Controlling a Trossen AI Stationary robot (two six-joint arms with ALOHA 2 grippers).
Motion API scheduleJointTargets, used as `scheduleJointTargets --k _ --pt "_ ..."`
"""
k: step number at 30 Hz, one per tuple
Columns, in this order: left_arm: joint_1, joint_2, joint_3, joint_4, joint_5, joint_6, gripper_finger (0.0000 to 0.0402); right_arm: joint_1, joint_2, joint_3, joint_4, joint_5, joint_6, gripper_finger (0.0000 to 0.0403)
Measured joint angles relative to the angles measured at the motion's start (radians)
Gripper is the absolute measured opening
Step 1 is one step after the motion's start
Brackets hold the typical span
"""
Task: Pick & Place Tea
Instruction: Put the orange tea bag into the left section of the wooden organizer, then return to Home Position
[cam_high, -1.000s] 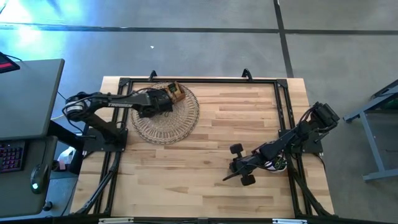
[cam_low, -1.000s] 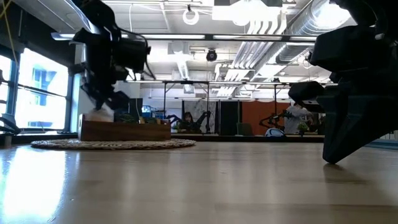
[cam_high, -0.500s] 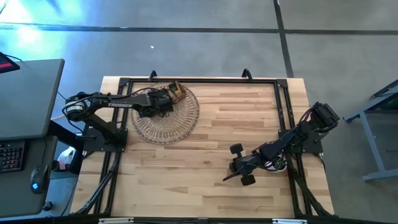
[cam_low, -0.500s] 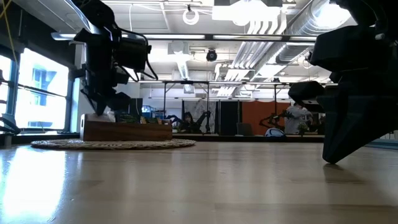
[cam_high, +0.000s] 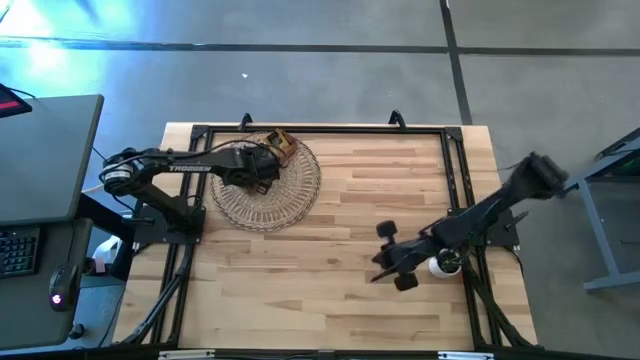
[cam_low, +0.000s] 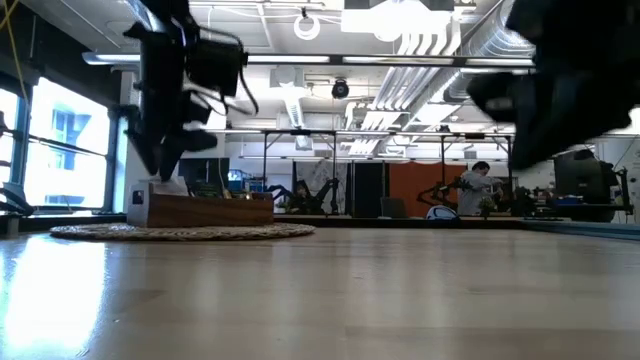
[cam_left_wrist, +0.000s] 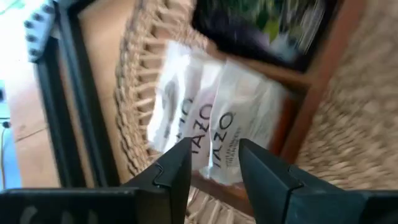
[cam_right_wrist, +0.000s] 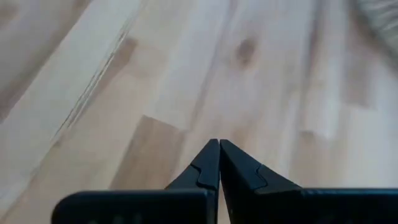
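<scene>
White tea sachets (cam_left_wrist: 211, 118) with printed lettering lie in one compartment of the brown wooden box (cam_left_wrist: 317, 93). Dark sachets (cam_left_wrist: 267, 25) fill the compartment beside them. The box (cam_high: 280, 147) stands on a round woven mat (cam_high: 265, 195) at the table's far left. My left gripper (cam_left_wrist: 214, 165) hangs open just above the white sachets, fingers slanting down, holding nothing. My right gripper (cam_right_wrist: 219, 155) is shut and empty, raised over bare wood at the table's near right (cam_high: 378, 268).
A small white pot (cam_high: 440, 265) stands beside my right arm near the table's right edge. A black metal frame (cam_high: 320, 130) runs around the tabletop. Bare wood (cam_high: 330, 240) lies between the mat and my right gripper.
My left gripper has opened over the box and moved a little sideways; a white sachet that hung at its fingertips now lies in the box. My right gripper, still shut, has lifted up off the table, uncovering the white pot.
</scene>
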Motion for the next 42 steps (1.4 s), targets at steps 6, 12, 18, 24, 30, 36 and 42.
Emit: scheduleJointTargets --k 6,12,18,24,30,36,42 --pt "-0.096 -0.077 0.184 -0.152 -0.097 -0.067 0.0131 -0.001 -0.353 0.000 -0.188 0.160 -0.109 0.0002" --pt "-0.282 -0.193 0.293 -0.185 -0.203 -0.093 0.0131 -0.001 -0.709 0.001 -0.354 0.208 -0.169 0.0008" --pt "-0.505 -0.344 0.230 -0.180 -0.330 -0.216 0.0131 -0.001 -1.001 0.001 -0.479 0.122 -0.093 0.0002" --pt "-0.681 -0.480 0.033 0.014 -0.399 -0.178 0.0131 -0.001 -1.230 -0.034 -0.440 0.126 -0.080 0.0008" --pt "-0.746 -0.569 -0.162 0.417 -0.418 -0.029 0.0131 -0.001 -1.392 -0.137 -0.318 0.107 -0.067 0.0002" --pt "-0.759 -0.635 -0.238 0.742 -0.438 0.299 0.0131 -0.001 -1.369 -0.294 -0.104 0.186 -0.155 0.0008" --pt "-0.759 -0.645 -0.263 1.020 -0.313 0.543 0.0131 -0.001 -1.378 -0.463 0.100 0.209 -0.160 0.0005"
